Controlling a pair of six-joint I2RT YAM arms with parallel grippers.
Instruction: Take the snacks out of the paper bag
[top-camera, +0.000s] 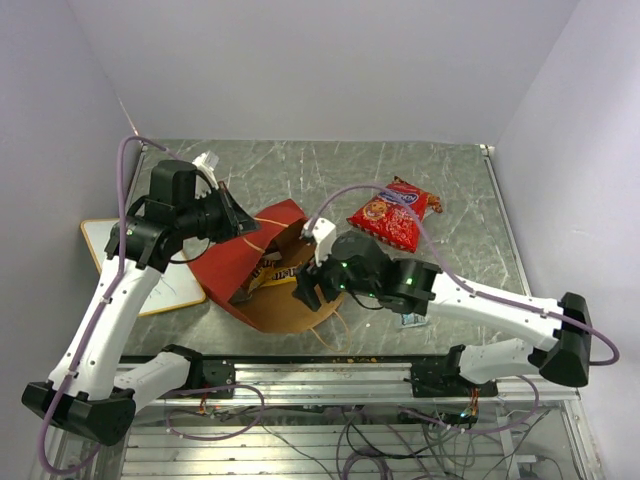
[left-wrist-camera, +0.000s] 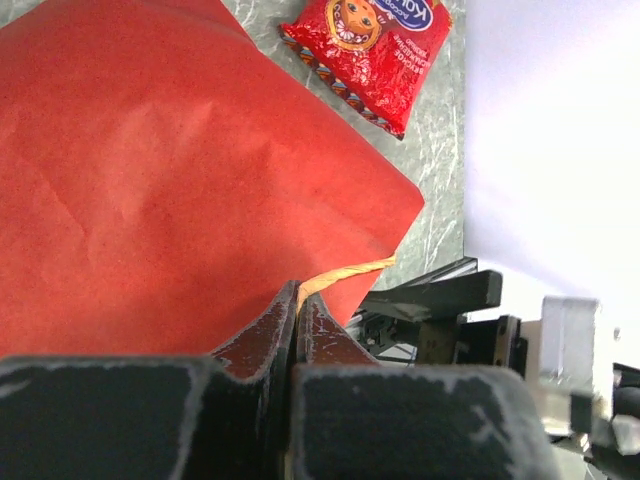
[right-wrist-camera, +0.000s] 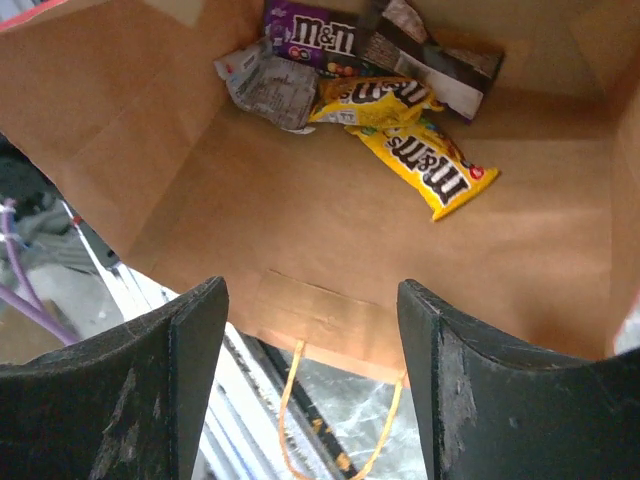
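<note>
Right gripper hangs with jaws spread and empty at the mouth of the brown kraft paper bag with red outer panels. Deep inside lie 2 yellow candy packets and 1 purple packet. Left gripper is clamped on the bag's twisted paper handle. Beyond the bag, the red crinkly chip bag lies on the marbled grey-green table.

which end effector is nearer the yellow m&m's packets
Right. The right end effector is at the paper bag mouth, facing the yellow packets; the left end effector pinches its twisted paper handle.
</note>
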